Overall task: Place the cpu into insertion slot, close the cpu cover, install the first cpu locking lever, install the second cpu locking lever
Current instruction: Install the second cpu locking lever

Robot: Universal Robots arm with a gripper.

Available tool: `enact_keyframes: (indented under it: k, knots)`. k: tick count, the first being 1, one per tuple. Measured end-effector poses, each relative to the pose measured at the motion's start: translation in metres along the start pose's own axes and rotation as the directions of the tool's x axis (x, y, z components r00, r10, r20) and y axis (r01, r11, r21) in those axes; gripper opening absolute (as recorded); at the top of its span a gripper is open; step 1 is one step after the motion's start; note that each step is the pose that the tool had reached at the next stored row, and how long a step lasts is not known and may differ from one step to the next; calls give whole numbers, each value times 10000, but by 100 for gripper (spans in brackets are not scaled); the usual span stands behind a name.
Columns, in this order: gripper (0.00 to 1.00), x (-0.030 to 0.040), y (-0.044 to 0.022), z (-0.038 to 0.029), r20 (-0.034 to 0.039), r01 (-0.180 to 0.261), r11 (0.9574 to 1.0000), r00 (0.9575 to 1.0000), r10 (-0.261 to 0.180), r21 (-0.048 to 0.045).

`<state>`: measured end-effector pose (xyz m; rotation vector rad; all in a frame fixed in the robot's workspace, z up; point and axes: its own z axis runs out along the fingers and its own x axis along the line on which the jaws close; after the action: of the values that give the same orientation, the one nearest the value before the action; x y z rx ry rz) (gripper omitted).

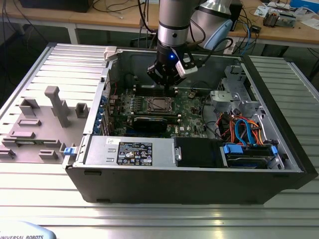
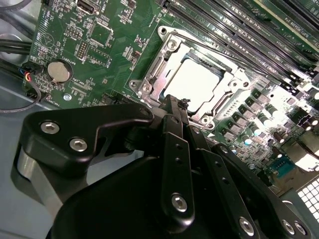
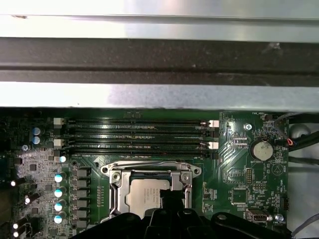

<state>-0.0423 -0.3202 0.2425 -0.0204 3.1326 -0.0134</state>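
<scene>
One cpu [image 2: 197,82] flat, square-on

The work surface is a ribbed silver aluminium table [image 1: 45,189] built of long parallel extruded profiles. On it, toward the exterior view's left, lies a flat grey plastic fixture plate [image 1: 30,127] carrying upright grey blocks and posts. Behind the table stand light wooden desks [image 1: 99,17] with white frame legs, loaded with loose dark cables [image 1: 117,7] and small electronic parts. Lighting is even and diffuse.
</scene>
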Motion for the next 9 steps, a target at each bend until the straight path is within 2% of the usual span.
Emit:
enact_keyframes:
  k: [9]
  knots:
    - [11,-1,0,-33,1,1,10000,10000,-1,-2]
